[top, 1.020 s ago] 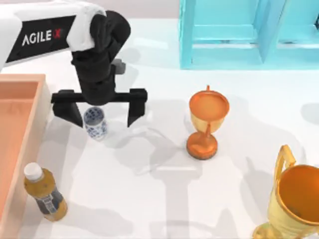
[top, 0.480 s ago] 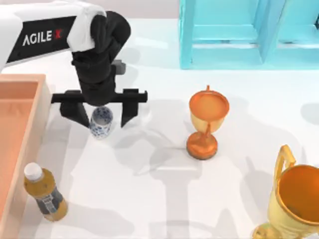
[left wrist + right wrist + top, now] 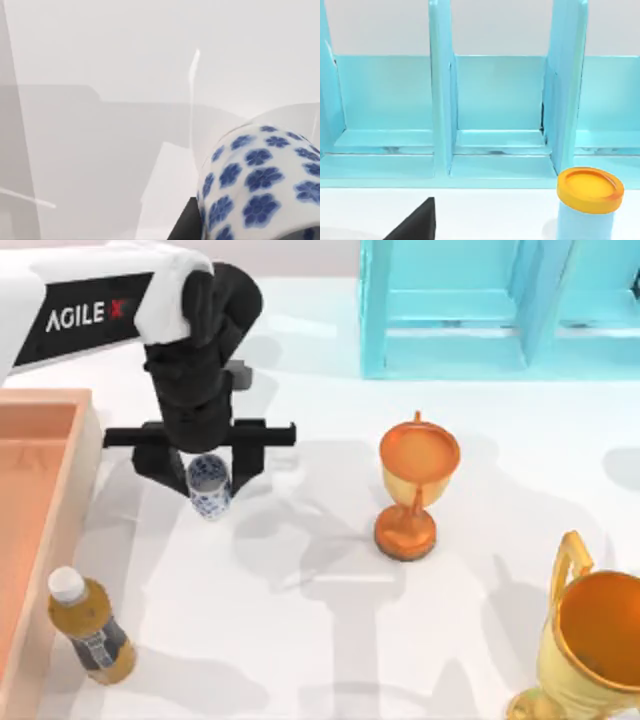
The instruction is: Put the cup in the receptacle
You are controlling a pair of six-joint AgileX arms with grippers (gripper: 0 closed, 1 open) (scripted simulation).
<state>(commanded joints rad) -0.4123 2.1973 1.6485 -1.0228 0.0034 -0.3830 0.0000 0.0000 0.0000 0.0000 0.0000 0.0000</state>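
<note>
At the near edge of the bench point(image 3: 330, 640) stand a bottle point(image 3: 90, 632) of amber drink on the left and a gold trophy point(image 3: 590, 645) on the right. Along the left edge lies the tray point(image 3: 40, 500), its wooden wall just beside the bottle.

Farther in, the left arm point(image 3: 80, 310) reaches from the upper left corner, its black wrist bent straight down so the left tool point(image 3: 208, 468) points at the bench. The tool's two fingers point(image 3: 158, 462) stand close on either side of the cup point(image 3: 210, 490), clamped on it. The cup is upright, right of the tray and apart from its wall, white with a blue flower pattern inside and outside. In the left wrist view the cup point(image 3: 260, 185) sits close to the camera over the pale bench point(image 3: 125, 75), with a dark finger edge just under it.

To the right, near the middle, stands the orange trophy point(image 3: 415, 490), well apart from the cup.

At the far edge is the turquoise shelf point(image 3: 480, 310). The right wrist view faces its compartments point(image 3: 495, 100), with a pale blue container topped by an orange lid point(image 3: 590, 189) in front. Whether the right tool is apart or together, I cannot tell.
</note>
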